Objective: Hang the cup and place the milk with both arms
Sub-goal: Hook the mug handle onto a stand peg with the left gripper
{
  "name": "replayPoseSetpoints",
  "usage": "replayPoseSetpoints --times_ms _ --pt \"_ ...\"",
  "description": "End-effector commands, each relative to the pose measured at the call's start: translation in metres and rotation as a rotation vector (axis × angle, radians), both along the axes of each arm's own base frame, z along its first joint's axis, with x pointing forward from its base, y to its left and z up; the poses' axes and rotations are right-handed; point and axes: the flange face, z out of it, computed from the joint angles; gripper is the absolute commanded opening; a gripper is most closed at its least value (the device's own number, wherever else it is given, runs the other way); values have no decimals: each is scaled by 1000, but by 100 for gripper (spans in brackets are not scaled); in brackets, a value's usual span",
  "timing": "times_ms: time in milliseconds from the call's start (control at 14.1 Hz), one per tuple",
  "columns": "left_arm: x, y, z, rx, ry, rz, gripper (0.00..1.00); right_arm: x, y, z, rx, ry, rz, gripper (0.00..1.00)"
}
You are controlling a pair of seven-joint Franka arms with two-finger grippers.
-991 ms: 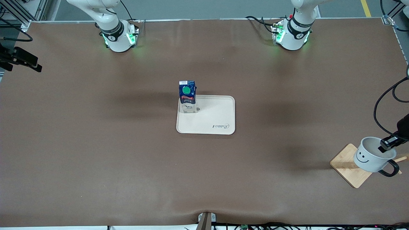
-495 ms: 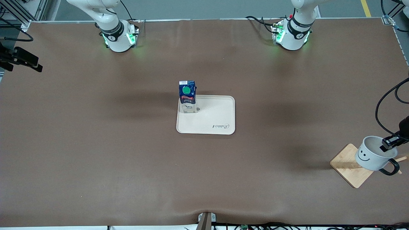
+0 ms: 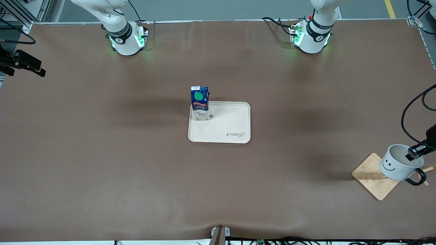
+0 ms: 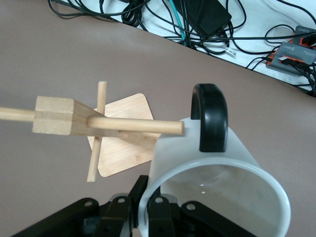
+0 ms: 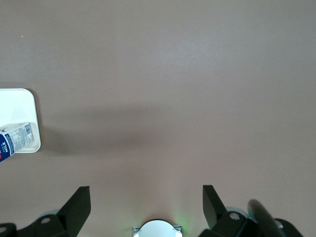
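The white cup [image 3: 398, 167] with a smiley face and black handle [image 3: 417, 177] hangs in my left gripper [image 3: 415, 152], which is shut on its rim over the wooden rack [image 3: 374, 177] at the left arm's end of the table. In the left wrist view the cup [image 4: 217, 182] is pinched by my gripper [image 4: 148, 210], its handle [image 4: 211, 116] just beside the tip of the rack's peg [image 4: 133, 126]. The milk [image 3: 199, 102] stands upright on a corner of the cream tray [image 3: 231, 126]; it also shows in the right wrist view [image 5: 15, 140]. My right gripper [image 5: 145, 205] is open, high over bare table.
The rack's wooden base [image 4: 126, 136] lies near the table's edge, with cables [image 4: 197, 24] past that edge. A black device [image 3: 20, 63] sticks in at the right arm's end. Both arm bases [image 3: 127, 39] glow green along the table's top edge.
My left gripper has carried the cup slightly toward the left arm's end of the table and a little upward in the front view. The milk and tray have not moved.
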Motion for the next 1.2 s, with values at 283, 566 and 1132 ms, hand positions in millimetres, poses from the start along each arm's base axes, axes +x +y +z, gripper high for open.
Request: replayPoseSetpoints --times_ms 283,566,1132 --pt "-7 17 -3 -10 0 10 0 2 8 5 4 -6 22 100" --pt "-8 23 -3 -13 -3 18 0 3 14 4 4 -4 33 100" --pt "-4 12 -4 -19 5 9 100 3 18 4 4 -4 40 100"
